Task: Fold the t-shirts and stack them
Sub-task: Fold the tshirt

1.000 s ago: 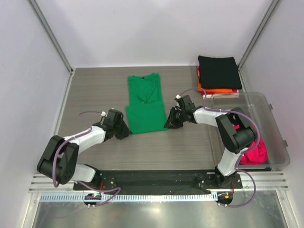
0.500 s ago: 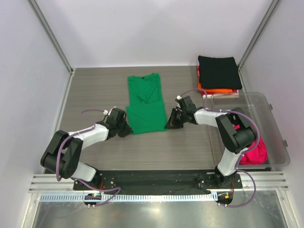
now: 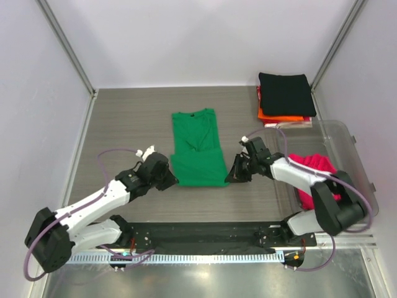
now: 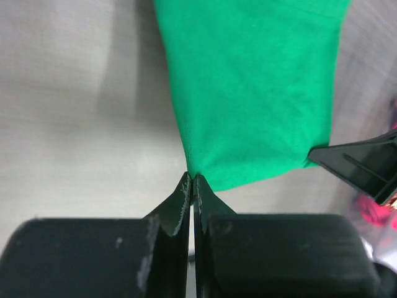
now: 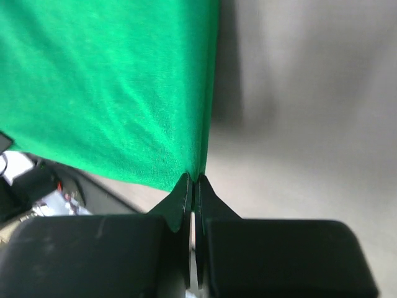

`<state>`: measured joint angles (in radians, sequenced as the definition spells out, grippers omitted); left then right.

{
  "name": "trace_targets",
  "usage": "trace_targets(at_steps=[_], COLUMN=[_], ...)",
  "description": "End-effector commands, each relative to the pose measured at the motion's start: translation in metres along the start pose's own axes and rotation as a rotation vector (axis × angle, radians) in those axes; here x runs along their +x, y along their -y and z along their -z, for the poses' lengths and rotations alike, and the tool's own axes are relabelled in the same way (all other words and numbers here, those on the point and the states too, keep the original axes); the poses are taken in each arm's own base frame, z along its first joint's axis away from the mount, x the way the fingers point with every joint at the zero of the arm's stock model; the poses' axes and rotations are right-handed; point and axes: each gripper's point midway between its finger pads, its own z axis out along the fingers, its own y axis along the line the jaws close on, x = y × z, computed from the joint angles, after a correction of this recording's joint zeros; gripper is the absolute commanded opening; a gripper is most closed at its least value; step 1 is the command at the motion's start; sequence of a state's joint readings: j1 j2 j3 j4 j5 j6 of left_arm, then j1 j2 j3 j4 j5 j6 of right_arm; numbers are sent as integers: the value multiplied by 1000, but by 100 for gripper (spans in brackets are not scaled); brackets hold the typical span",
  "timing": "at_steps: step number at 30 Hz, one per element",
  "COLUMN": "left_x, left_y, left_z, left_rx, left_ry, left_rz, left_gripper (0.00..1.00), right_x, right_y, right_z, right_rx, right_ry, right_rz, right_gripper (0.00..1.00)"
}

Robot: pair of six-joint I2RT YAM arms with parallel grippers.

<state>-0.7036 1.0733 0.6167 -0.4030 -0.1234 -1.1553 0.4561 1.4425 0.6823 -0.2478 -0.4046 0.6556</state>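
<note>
**Grey table, green shirt held at both near corners**

The grey wood-grain table [image 3: 124, 118] sits between white walls. A wide bare stretch lies on my left, a narrower strip on my right. The bright green cotton t-shirt [image 3: 198, 149] is mid-table as a long narrow panel, its near end lifted, collar at the far end.

At the far right corner sits the stack: a folded black t-shirt [image 3: 285, 92] on top, an orange one [image 3: 279, 117] under it. Just nearer, the clear plastic bin [image 3: 347, 139] holds a crumpled magenta-pink shirt [image 3: 313, 171].

Both my arms reach low and forward, angling inward. My left gripper [image 4: 191, 180] has its fingers pressed together on the hem's near-left corner. My right gripper [image 5: 194, 180] pinches the near-right corner likewise, with its elbow over the bin.
</note>
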Motion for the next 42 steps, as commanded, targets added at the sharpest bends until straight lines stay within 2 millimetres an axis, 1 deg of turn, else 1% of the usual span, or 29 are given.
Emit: trace_targets(at_steps=[1, 2, 4, 5, 7, 8, 10, 11, 13, 14, 16, 17, 18, 20, 21, 22, 23, 27, 30, 31, 32, 33, 34, 36, 37, 39, 40, 41, 42], left_x=[9, 18, 20, 21, 13, 11, -3, -10, -24, -30, -45, -49, -54, -66, -64, -76, -80, -103, -117, -122, -126, -132, -137, -146, -154, -163, -172, -173, -183], left_y=[-13, -16, -6, -9, 2, -1, 7, 4, 13, 13, 23, 25, 32, 33, 38, 38, 41, 47, 50, 53, 54, 57, 49, 52, 48, 46, 42, 37, 40], left_z=[26, 33, 49, 54, 66, 70, 79, 80, 88, 87, 92, 89, 89, 79, 76, 67, 66, 44, 22, 13, 7, 4, -9, -15, -19, -31, -34, -44, -44], left_rx=[-65, -74, -30, -40, -12, -32, -35, -66, -65, -91, -86, -97, -86, -101, -80, -84, -62, -24, -22, -6, 0, 12, -15, -1, -9, -18, -23, -38, -32], left_ry=[16, -2, -2, -7, 15, 20, 61, 97, 138, 164, 196, 201, 199, 197, 160, 167, 162, 119, 63, 27, 10, 4, -16, -31, -32, -49, -43, -65, -55], left_rz=[23, 26, 29, 34, 36, 23, 1, -12, -40, -53, -66, -72, -73, -65, -57, -39, -30, -1, 14, 32, 40, 43, 63, 68, 81, 84, 95, 102, 102], left_gripper=[0, 0, 0, 0, 0, 0, 0, 0, 0, 0, 0, 0, 0, 0, 0, 0, 0, 0, 0, 0, 0, 0, 0, 0, 0, 0, 0, 0, 0], right_x=[24, 29, 36, 37, 38, 37, 27, 16, 7, -5, -16, -21, -32, -50, -56, -67, -68, -99, -120, -125, -134, -138, -142, -156, -160, -175, -178, -191, -195], right_y=[-2, -2, -7, -10, -17, -19, -26, -35, -31, -40, -42, -41, -50, -56, -55, -58, -56, -62, -67, -62, -69, -67, -63, -67, -62, -68, -62, -71, -70], right_z=[32, 37, 55, 61, 76, 80, 90, 97, 98, 105, 108, 103, 108, 106, 104, 102, 102, 94, 94, 85, 87, 84, 75, 72, 61, 59, 46, 48, 42], right_rx=[15, 16, 5, -4, -23, -22, -1, -4, 59, 56, 92, 113, 109, 130, 142, 150, 155, 170, 166, 179, 167, 171, 179, 165, 175, 160, 166, 146, 145], right_ry=[-16, -14, 5, 18, 43, 49, 72, 102, 104, 130, 148, 136, 156, 170, 166, 172, 174, 172, 183, 163, 176, 169, 151, 153, 128, 139, 110, 130, 121], right_rz=[-21, -24, -38, -37, -38, -37, -26, 6, 12, 38, 51, 50, 71, 76, 80, 76, 78, 74, 75, 68, 74, 68, 61, 65, 57, 66, 54, 66, 65], right_gripper=[1, 1, 1, 1, 1, 1, 1, 1, 1, 1, 1, 1, 1, 1, 1, 1, 1, 1, 1, 1, 1, 1, 1, 1, 1, 1, 1, 1, 1])
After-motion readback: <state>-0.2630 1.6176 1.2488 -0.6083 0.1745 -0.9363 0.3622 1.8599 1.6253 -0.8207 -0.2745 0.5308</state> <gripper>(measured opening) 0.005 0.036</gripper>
